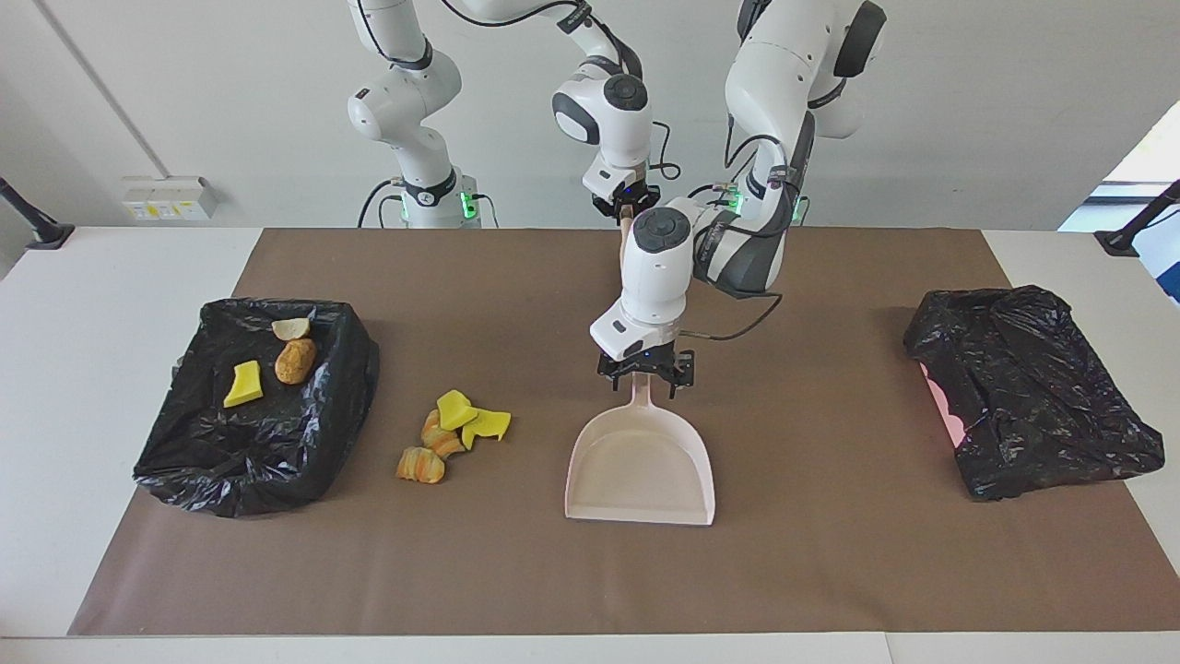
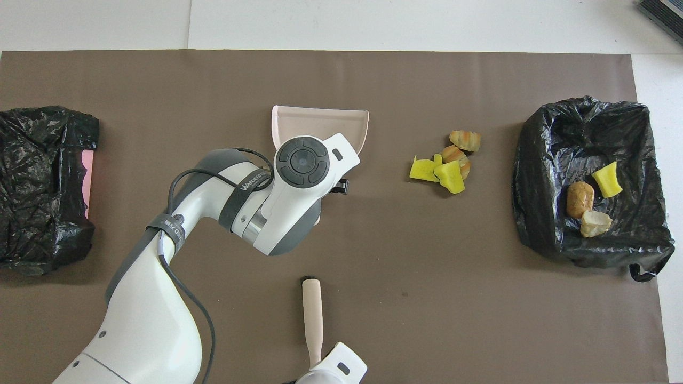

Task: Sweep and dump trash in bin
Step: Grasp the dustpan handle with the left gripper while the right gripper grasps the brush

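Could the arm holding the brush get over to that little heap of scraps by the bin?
Probably yes. The right gripper, shut on the brush, has bare mat between it and the trash; the left gripper over the dustpan stands aside.

In the overhead view the left arm's wrist covers the dustpan (image 2: 320,120) handle and most of the left gripper (image 1: 645,373). The right gripper (image 1: 627,205) is cut off by that view's bottom edge. In the facing view the left wrist hides most of the brush (image 2: 312,314), and a black bag hides all but a pink strip of something (image 1: 940,398) near the mat's edge.
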Robot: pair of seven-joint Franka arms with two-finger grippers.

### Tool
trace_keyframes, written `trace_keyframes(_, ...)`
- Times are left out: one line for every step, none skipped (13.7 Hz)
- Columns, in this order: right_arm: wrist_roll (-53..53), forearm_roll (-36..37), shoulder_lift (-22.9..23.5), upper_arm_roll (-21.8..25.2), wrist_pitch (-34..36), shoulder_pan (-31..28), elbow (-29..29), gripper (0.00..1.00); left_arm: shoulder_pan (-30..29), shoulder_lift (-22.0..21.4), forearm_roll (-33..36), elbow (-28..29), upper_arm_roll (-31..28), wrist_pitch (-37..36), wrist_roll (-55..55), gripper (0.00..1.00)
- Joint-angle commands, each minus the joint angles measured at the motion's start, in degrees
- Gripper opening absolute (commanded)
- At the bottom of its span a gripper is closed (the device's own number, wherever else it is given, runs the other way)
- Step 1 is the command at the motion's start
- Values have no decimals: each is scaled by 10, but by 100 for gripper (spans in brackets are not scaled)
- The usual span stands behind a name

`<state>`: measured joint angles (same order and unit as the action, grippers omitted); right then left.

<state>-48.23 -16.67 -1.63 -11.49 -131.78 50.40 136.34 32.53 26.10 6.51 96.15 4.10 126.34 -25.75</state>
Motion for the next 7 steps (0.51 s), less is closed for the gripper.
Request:
trace_keyframes(11,1,-4,4,47,-16,-25,0,8,-15,14,25,-9,1,-13,69)
trace_keyframes(13,2,-23,5,63,-26,-25,0,8,-16,13,22,-9,1,-13,46)
trace_keyframes(13,5,-42,5,80,-35,-24,0,5,-16,14,18,-9,2,-13,34)
trace_keyframes(14,21,-62,5,103,-48,-23,0,3,-18,14,17,-12,3,-12,23)
trace_keyframes(21,33,-80,4,126,-64,-18,0,0,-21,14,17,-12,1,-12,8)
trace_keyframes(43,34,-93,4,152,-86,-16,0,-1,-26,14,16,-13,1,-10,0)
trace_keyframes(72,34,-105,4,184,-111,-14,0,-3,-37,13,17,-13,1,-2,0)
